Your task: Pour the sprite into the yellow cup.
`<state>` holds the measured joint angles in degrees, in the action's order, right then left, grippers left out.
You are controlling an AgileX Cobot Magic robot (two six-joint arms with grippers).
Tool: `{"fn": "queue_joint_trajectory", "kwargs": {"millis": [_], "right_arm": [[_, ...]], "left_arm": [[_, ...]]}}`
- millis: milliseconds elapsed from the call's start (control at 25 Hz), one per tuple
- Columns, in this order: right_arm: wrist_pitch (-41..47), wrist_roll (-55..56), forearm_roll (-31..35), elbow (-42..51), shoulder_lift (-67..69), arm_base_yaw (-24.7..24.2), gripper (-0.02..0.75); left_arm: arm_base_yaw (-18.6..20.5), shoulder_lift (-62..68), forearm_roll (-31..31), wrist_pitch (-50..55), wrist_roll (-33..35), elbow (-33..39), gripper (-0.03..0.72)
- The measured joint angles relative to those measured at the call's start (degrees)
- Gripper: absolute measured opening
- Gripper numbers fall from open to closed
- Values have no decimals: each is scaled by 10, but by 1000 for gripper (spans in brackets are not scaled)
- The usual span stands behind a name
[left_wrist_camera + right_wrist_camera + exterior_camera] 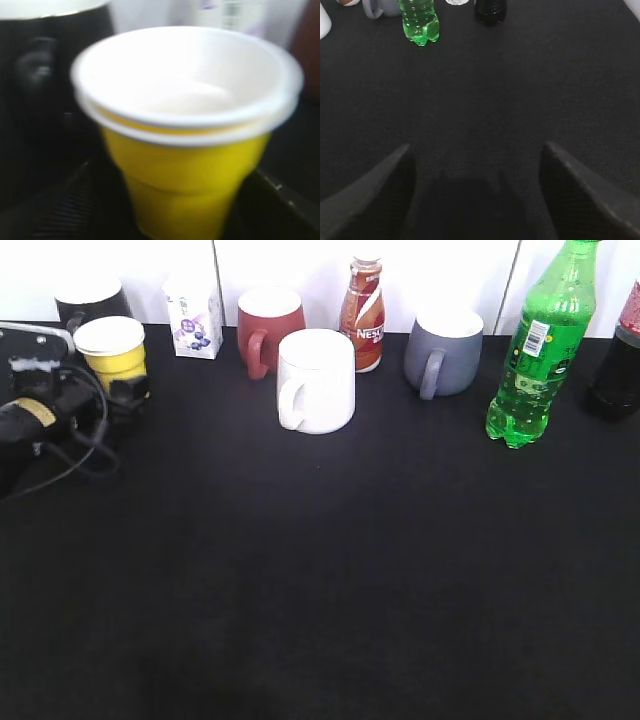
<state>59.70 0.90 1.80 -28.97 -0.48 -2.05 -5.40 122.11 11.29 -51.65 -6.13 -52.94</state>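
Your table [330, 570], black-covered, carries one row of containers along its far edge against a white wall.

- Black mug [90, 305], far left corner: white inside; contents not visible to you.
- Yellow cup [112, 350], just in front of the black mug: white rim and white inside. Your left wrist view looks straight into it and shows nothing but bare white; a second white rim line sits just below the top one, as if two cups are nested. Your left hand [125, 390] sits at the cup, dark fingers low on either side of its base. They are wide open, not closed on it.
- Small white carton [193, 318] with a blueberry picture, beside the cup.
- Red mug [268, 328], handle toward you.
- White mug [316, 380], set forward of the row, handle on its left.
- Brown Nestle bottle [363, 315], behind the white mug, capped.
- Grey mug [443, 352], handle at front left.
- Sprite bottle [540, 350], bright green, right of the grey mug, upright on the table and holding bubbly liquid in its lower body.
- Dark cola bottle [618, 360], at the right edge, just beside the sprite bottle.

Your right hand [475, 170] hovers over bare table, its two fingers spread wide and holding nothing, well apart from the sprite bottle.
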Motion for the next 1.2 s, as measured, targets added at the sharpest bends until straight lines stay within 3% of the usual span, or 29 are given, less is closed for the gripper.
{"fn": "queue_joint_trajectory", "kwargs": {"millis": [280, 440, 560, 760, 960, 1040, 1120, 1200], "right_arm": [[0, 0, 0, 0, 0, 0, 585], [0, 0, 0, 0, 0, 0, 585], [0, 0, 0, 0, 0, 0, 585], [0, 0, 0, 0, 0, 0, 585], [-7, 0, 8, -2, 0, 0, 585], [-102, 0, 36, -10, 23, 0, 585], [-274, 0, 34, 22, 75, 0, 585], [-476, -1, 31, 93, 160, 0, 585]], "left_arm": [[0, 52, -2, 7, 0, -84, 663], [0, 58, 7, -23, 0, -86, 517], [0, 58, 12, -78, 0, -81, 496], [0, 21, 41, -169, 0, 12, 472], [0, -92, 150, -175, 0, 133, 465], [0, -153, 222, -175, 0, 178, 465], [0, -189, 272, -177, -15, 198, 465], [0, -196, 286, -178, -31, 201, 465]]}}
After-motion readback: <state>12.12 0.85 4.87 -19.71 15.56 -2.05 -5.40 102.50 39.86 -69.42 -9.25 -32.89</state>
